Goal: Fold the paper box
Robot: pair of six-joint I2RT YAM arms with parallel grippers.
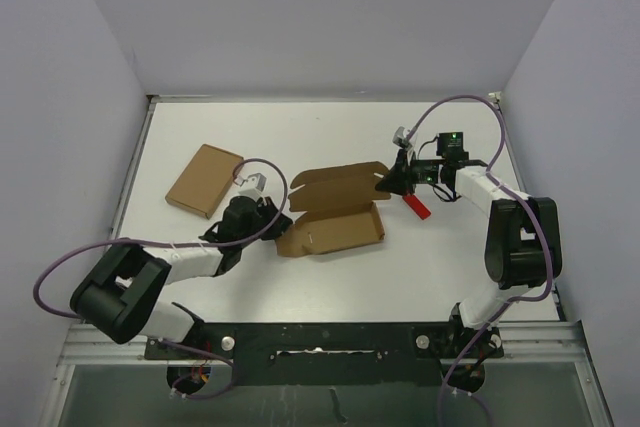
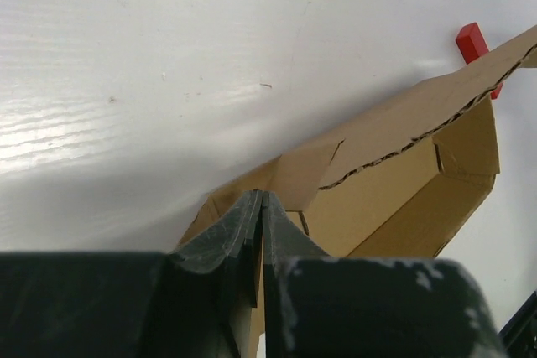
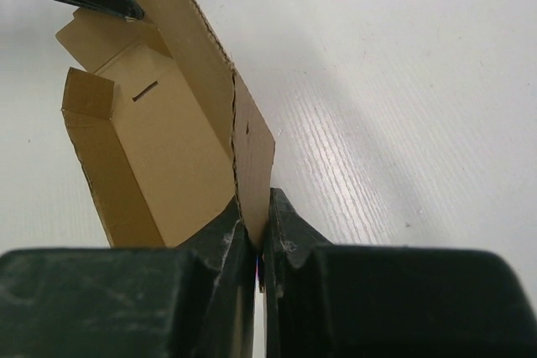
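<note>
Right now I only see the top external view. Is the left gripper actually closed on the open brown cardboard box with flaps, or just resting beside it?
Observer: Closed on it. The left wrist view shows the left gripper shut, with a thin edge of the brown cardboard box pinched between its fingers.
Operator: And the right gripper?
Observer: In the right wrist view, the right gripper is shut on a thin cardboard edge of the box as well.
Operator: Is any slot for a tab showing?
Observer: Yes. The right wrist view shows a short slit cut in the box's inner panel.
</note>
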